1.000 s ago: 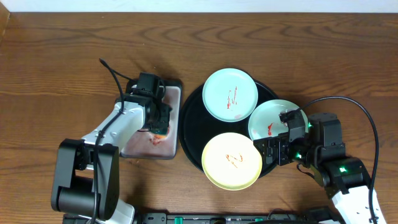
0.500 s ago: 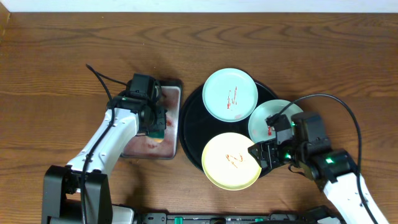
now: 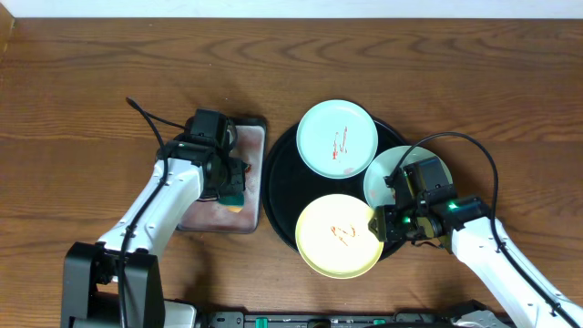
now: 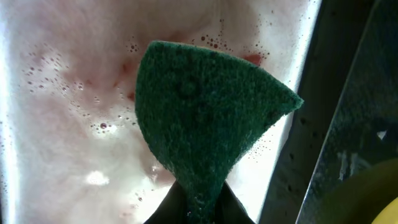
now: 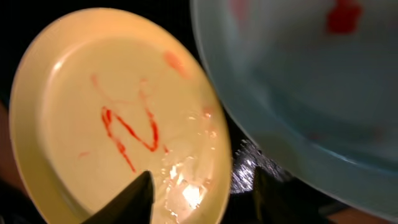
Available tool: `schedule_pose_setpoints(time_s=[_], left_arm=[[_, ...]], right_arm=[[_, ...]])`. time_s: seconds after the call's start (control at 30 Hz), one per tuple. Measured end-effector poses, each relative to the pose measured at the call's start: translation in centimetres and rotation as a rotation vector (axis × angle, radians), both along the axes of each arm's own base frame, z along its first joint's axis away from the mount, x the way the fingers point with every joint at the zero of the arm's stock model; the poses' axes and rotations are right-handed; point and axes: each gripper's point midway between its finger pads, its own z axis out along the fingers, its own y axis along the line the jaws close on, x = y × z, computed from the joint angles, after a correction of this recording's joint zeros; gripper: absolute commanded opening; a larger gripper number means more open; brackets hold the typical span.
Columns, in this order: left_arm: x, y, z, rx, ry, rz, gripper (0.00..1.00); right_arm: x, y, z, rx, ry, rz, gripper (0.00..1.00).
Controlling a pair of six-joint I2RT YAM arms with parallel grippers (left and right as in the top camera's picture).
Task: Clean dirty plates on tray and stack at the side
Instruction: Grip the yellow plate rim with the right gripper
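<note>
Left wrist view: left end effector (image 4: 198, 211) clenched on the narrow bottom end of a dark green sponge (image 4: 205, 124), which fans out wider above the fingertips. Behind the sponge, the floor of the small rectangular tray (image 4: 56, 99) is pinkish and wet, with bubbles and faint red specks. From overhead, this end effector and sponge sit over the right half of that tray, just left of the round black tray (image 3: 273, 187). Right wrist view: right end effector (image 5: 202, 199) released, its two dark fingertips (image 5: 134, 199) apart, one over the yellow plate (image 5: 93, 93) and the other off its right edge, the plate's rim lying between them. Whether either tip touches the plate, cannot tell. Yellow plate carries a red sauce squiggle and sits at the near side of the black tray, its near edge reaching past the tray rim. Right-hand mint-green plate (image 5: 311, 81) close beside it, a red spot on it, partly hidden by the right arm from overhead. Far mint-green plate (image 3: 337, 138) at the tray's back, red smears at centre. Brown wooden tabletop (image 3: 91, 73) carries both trays.
</note>
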Motion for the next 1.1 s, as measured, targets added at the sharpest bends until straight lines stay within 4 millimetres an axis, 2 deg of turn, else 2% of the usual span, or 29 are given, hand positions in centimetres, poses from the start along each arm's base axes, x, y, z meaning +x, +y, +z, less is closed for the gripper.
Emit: schedule_pose_setpoints(time_s=[0.07, 0.43, 0.5, 0.63, 0.9, 1.0, 1.1], left_arm=[[0.0, 0.0, 0.0, 0.0, 0.0, 0.0, 0.08], [0.2, 0.0, 0.0, -0.002, -0.008, 0.0, 0.08], [0.2, 0.0, 0.0, -0.002, -0.007, 0.0, 0.08], [0.2, 0.0, 0.0, -0.002, -0.007, 0.0, 0.08], [0.8, -0.1, 0.3, -0.007, -0.036, 0.001, 0.07], [2.1, -0.1, 1.8, -0.022, -0.121, 0.01, 0.07], [4.0, 0.2, 5.3, -0.044, -0.279, 0.027, 0.07]], right_arm=[[-0.4, -0.4, -0.2, -0.02, 0.022, -0.016, 0.33], [-0.9, 0.4, -2.1, -0.06, 0.084, -0.016, 0.26], [-0.8, 0.6, -2.6, -0.063, 0.095, -0.016, 0.23], [-0.3, 0.8, -3.3, -0.063, 0.098, -0.03, 0.12], [2.0, 2.4, -3.2, -0.019, 0.006, -0.03, 0.01], [2.7, 2.5, -3.0, -0.018, -0.023, -0.036, 0.01], [3.3, 2.6, -2.9, -0.014, -0.048, -0.039, 0.01]])
